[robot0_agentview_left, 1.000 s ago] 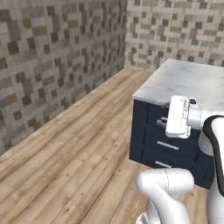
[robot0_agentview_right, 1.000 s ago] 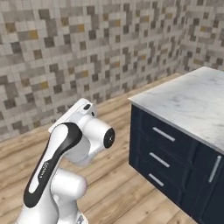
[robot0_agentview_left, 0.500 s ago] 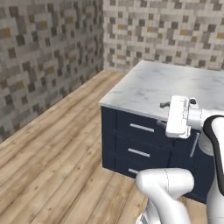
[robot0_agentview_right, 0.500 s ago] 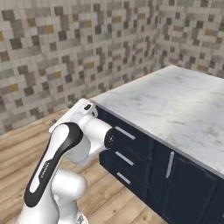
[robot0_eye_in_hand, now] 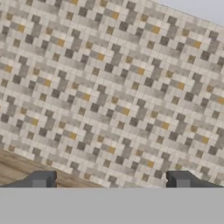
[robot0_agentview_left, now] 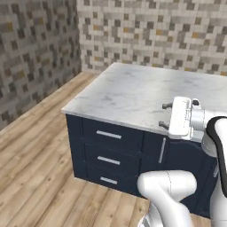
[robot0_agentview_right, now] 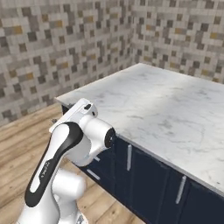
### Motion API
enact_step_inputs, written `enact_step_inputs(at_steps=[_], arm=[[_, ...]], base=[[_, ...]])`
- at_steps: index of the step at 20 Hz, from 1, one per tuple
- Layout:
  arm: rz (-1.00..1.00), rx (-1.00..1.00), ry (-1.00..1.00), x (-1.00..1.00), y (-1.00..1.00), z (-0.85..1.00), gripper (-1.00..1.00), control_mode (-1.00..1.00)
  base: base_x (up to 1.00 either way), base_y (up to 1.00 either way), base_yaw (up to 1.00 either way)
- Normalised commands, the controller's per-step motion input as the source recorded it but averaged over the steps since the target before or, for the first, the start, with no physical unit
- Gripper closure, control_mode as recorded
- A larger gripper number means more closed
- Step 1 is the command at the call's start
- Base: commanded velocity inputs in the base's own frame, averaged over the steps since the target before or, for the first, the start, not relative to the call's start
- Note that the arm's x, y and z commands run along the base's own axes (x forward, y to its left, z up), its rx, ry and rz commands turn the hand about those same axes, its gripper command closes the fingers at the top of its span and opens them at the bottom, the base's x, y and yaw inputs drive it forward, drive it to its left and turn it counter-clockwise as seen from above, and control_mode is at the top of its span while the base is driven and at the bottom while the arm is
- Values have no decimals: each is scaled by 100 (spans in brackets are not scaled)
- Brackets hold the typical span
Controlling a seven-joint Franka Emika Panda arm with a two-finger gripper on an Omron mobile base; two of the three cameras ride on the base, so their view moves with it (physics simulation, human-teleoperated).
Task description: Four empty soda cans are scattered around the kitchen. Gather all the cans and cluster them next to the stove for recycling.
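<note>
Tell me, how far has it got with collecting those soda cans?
Nothing looks done yet. The tool is open and empty, held beside the arm above the edge of a bare marble counter on navy cabinets, and its camera faces a mosaic tile wall. No can or stove is in sight here, so finding, fetching and clustering all four cans is left.

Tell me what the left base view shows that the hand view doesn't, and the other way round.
Left base view alone: the marble counter, the navy drawers beneath it, and the arm with its gripper held over the counter edge. Hand view alone: a pale strip above the wall. Both share the mosaic tile wall and wood plank floor.
</note>
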Motion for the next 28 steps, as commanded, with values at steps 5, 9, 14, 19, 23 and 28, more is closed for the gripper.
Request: enact_step_inputs(at_steps=[5, 9, 14, 19, 23, 28], arm=[[0, 0, 0, 0, 0, 0, -100, 100], [0, 0, 0, 0, 0, 0, -100, 100], [0, 0, 0, 0, 0, 0, -100, 100], [0, 0, 0, 0, 0, 0, -100, 100], [0, 0, 0, 0, 0, 0, -100, 100], [0, 0, 0, 0, 0, 0, -100, 100]], base=[[2, -82, -20], [0, -81, -19], [0, -75, -21], [-2, -68, -23], [-2, -71, -22], [0, -83, -19]])
